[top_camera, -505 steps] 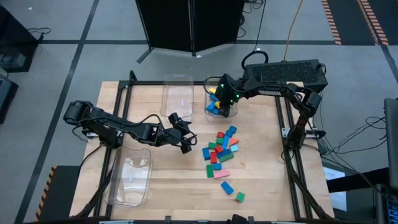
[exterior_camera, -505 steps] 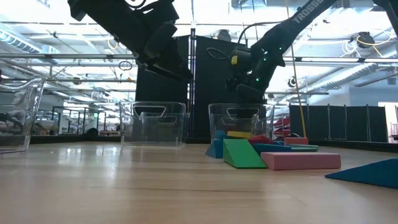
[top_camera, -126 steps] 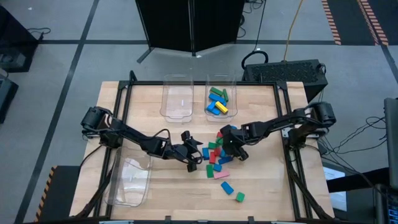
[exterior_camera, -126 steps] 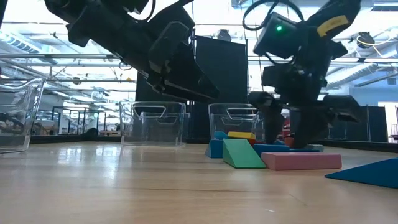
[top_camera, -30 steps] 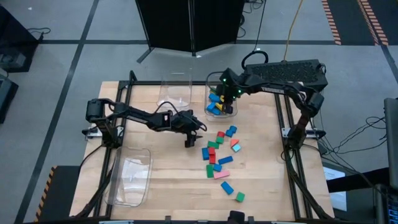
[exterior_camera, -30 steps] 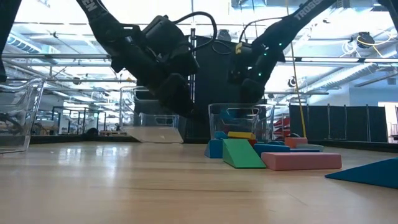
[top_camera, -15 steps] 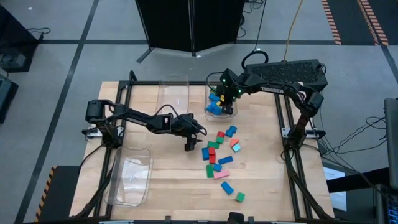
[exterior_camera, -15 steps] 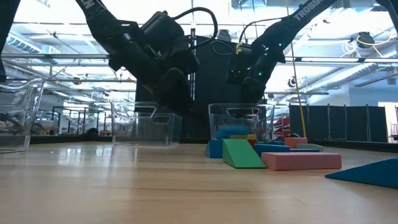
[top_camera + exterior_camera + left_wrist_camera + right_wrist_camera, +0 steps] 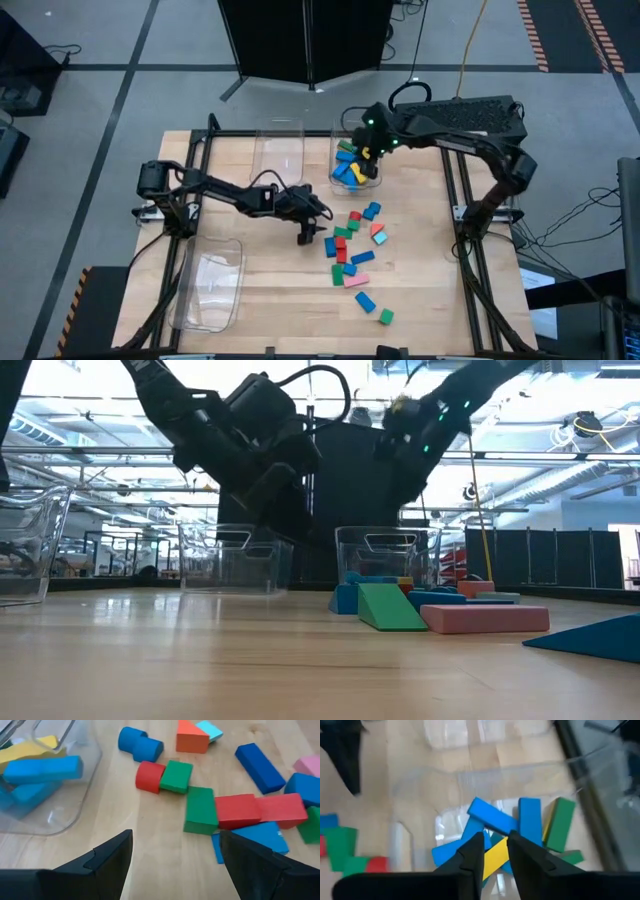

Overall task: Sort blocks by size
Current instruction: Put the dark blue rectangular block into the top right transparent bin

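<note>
High view first: loose blocks (image 9: 352, 245) scattered in a cluster on the wooden table (image 9: 270, 300), right of centre, in blue, green, red, pink and cyan. More blocks piled in the clear bin (image 9: 356, 160) at the table's far edge, blue, green and yellow among them. Right gripper (image 9: 368, 150) up over that bin. From the right wrist view, fingers (image 9: 522, 852) nearly together with only a thin gap between the tips, clenched on nothing visible; directly beyond them a long blue block (image 9: 492, 816), a yellow block (image 9: 495, 857) and a long green block (image 9: 559, 823) lying crossed inside the bin.

Left gripper (image 9: 305, 232) low over the table, just beside the near-left edge of the loose cluster. Left wrist view: fingers (image 9: 107, 855) spread wide, bare wood between them, touching nothing. Ahead of them a red short block (image 9: 149, 776) touching a green short block (image 9: 175, 776), then a larger green block (image 9: 201, 810) butted against a red long block (image 9: 257, 810); a dark blue long block (image 9: 260, 767) and an orange wedge (image 9: 191, 738) farther off.

Second clear bin (image 9: 278, 155) left of the filled one, third bin (image 9: 208, 285) at the near-left corner, contents not discernible. Low view: blue block at the right edge nearest the lens, green wedge (image 9: 388, 608) and pink long block (image 9: 483, 619) beyond.
</note>
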